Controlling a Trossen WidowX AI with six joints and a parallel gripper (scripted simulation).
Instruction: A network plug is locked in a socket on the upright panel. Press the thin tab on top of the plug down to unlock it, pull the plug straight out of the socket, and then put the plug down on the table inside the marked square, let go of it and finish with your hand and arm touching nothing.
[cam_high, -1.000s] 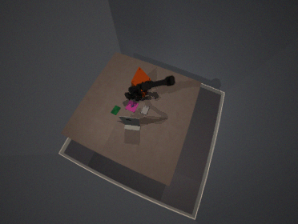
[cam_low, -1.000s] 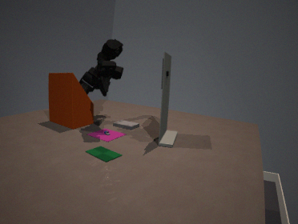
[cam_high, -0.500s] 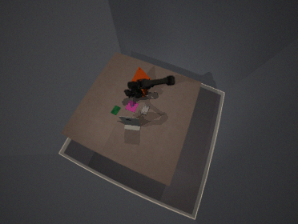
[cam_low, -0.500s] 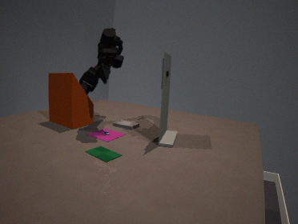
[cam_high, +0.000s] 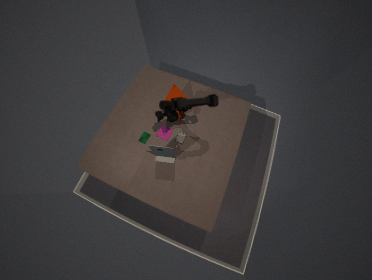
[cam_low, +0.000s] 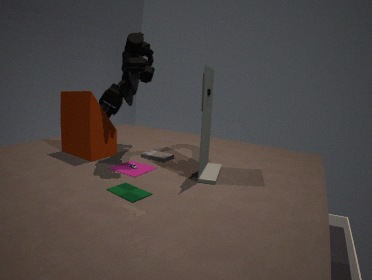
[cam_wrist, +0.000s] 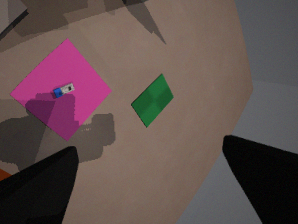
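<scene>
The small plug (cam_low: 133, 166) (cam_wrist: 64, 90), blue at one end and whitish at the other, lies on the magenta square (cam_high: 162, 136) (cam_low: 145, 169) (cam_wrist: 67, 55), well inside its edges. The upright grey panel (cam_high: 169, 152) (cam_low: 205, 130) stands on its pale foot, and a dark opening, the socket (cam_low: 209, 92), shows in it with no plug. My gripper (cam_wrist: 152, 149) is wide open with nothing between its black fingers. It is raised above the table, clear of the plug. Whether the thin tab is up or down is too small to tell.
A green patch (cam_high: 144, 137) (cam_low: 130, 192) (cam_wrist: 152, 100) lies beside the magenta square. A flat grey block (cam_high: 181, 137) (cam_low: 157, 156) lies on its other side. A tall orange wedge-shaped block (cam_high: 175, 92) (cam_low: 77, 125) stands close to the arm; the exterior view shows them overlapping, and contact cannot be told.
</scene>
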